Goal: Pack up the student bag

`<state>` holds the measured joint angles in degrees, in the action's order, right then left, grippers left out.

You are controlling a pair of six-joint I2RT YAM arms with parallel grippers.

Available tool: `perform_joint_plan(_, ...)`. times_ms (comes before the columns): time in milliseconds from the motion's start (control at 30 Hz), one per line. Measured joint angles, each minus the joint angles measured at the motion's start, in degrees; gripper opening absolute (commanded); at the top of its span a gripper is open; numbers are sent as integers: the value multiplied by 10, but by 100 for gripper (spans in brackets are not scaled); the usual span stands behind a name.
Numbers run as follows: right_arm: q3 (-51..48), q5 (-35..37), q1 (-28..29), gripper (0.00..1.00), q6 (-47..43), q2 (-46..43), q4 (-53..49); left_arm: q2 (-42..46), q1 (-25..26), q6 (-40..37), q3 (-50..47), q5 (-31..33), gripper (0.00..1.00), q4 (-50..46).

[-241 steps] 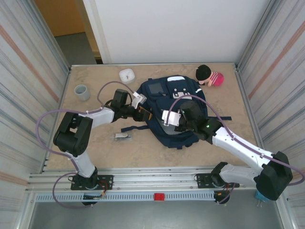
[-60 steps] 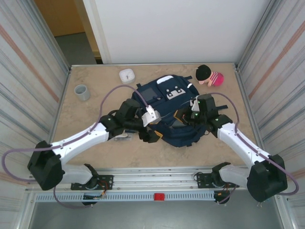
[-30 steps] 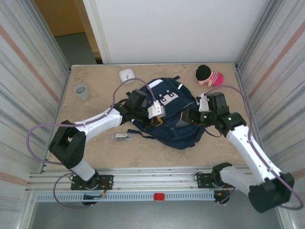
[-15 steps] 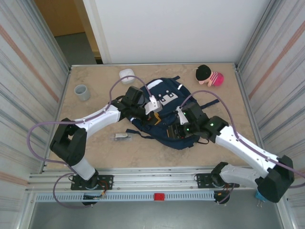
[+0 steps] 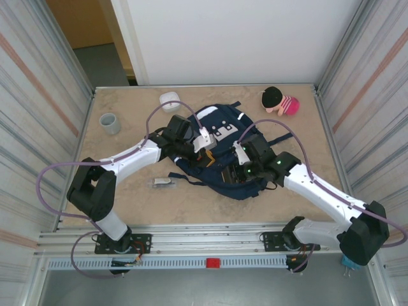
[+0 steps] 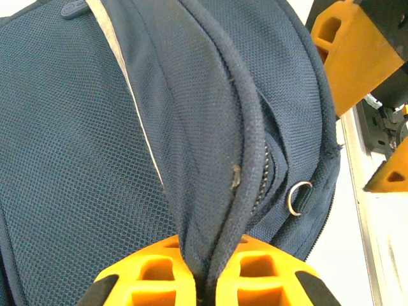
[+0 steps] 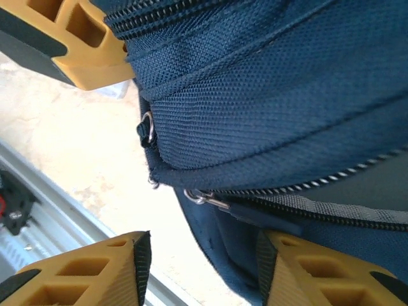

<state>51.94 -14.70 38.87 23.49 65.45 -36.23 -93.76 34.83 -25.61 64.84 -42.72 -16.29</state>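
Though farther left, right claw (image 7: 203, 252) open.

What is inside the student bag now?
The inside is hidden: navy fabric of the student bag covers it. The zipper stretch ahead of the right fingers looks open, with its metal pull at one end. The left fingers pinch a fold of the bag's outside.
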Motion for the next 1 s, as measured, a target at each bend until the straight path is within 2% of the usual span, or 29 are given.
perform_joint_plan(267,-43,-82,-91,55,19,-49,-2,0,-4,0,0,-8,1,0)
perform_joint_plan(467,-62,-115,-96,53,33,-37,18,0,-4,2,0,-9,2,0)
perform_joint_plan(833,-61,-150,-97,38,43,-23,81,0,-4,7,0,-10,2,3)
perform_joint_plan(933,-60,-152,-97,37,43,-12,82,0,-4,11,0,-10,2,3)
perform_joint_plan(1000,-59,-154,-96,40,42,-5,84,0,-4,11,0,-10,2,3)
